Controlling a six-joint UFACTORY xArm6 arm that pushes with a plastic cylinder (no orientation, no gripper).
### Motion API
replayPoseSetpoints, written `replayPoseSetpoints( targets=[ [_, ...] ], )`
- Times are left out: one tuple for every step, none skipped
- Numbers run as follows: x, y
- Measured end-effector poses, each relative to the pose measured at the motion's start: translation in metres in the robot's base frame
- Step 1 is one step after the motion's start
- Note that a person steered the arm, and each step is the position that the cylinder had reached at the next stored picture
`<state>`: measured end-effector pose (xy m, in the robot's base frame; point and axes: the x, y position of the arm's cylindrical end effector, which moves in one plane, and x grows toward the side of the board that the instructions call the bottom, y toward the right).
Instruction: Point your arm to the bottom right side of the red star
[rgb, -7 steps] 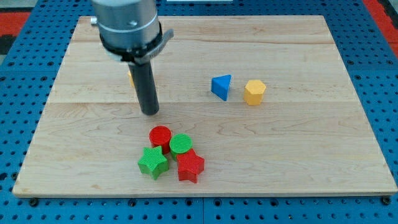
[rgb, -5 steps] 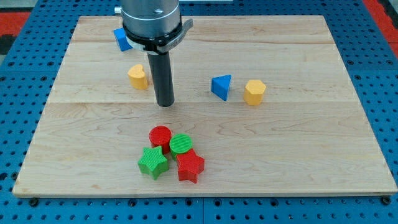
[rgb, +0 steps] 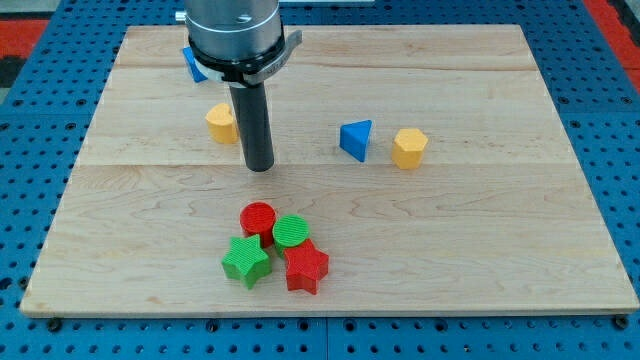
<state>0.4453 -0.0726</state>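
The red star (rgb: 306, 268) lies near the view's bottom centre of the wooden board (rgb: 500, 220), in a tight cluster with a green star (rgb: 245, 261) to its left, a green cylinder (rgb: 292, 232) above it and a red cylinder (rgb: 258, 219) at the upper left. My tip (rgb: 259, 167) rests on the board above the cluster, about 50 pixels above the red cylinder and well up-left of the red star. It touches no block.
A yellow block (rgb: 221, 122) sits just left of the rod. A blue block (rgb: 194, 64) is partly hidden behind the arm at the view's top left. A blue triangle (rgb: 356, 139) and a yellow hexagonal block (rgb: 409, 148) lie to the right.
The tip moved right and slightly up, uncovering the yellow block and the blue block, then drifted back a little to the left. No block moved.
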Motion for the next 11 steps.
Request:
replayPoseSetpoints(
  targets=[
    [0.001,0.0],
    [0.001,0.039],
    [0.001,0.072],
    [0.001,0.072],
    [0.001,0.07],
    [0.001,0.07],
    [0.001,0.073],
    [0.008,0.075],
    [0.029,0.082],
    [0.034,0.106],
    [0.035,0.115]
  ],
)
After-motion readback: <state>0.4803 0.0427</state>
